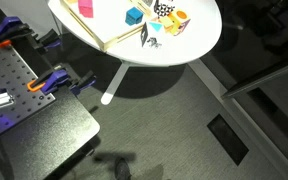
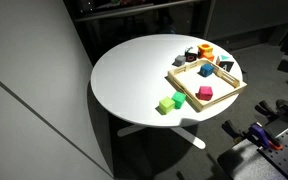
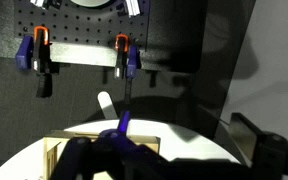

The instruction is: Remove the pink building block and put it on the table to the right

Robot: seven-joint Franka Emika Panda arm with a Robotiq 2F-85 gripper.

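Note:
The pink building block (image 2: 205,93) lies inside a shallow wooden tray (image 2: 187,86) on the round white table (image 2: 134,80). In both exterior views it is in the tray, and it also shows at the top edge (image 1: 85,8). The arm and gripper do not show in either exterior view. In the wrist view my gripper (image 3: 174,160) hangs above the table's edge (image 3: 184,135), with dark fingers wide apart and nothing between them. A corner of the tray (image 3: 54,150) shows there; the pink block is hidden.
A blue block (image 2: 224,66) lies in the tray; an orange-yellow toy (image 2: 206,50) and other toys lie by the tray. Two green blocks (image 2: 169,103) lie on the table outside it. A black perforated workbench (image 1: 24,110) with orange-blue clamps (image 1: 49,82) stands beside the table.

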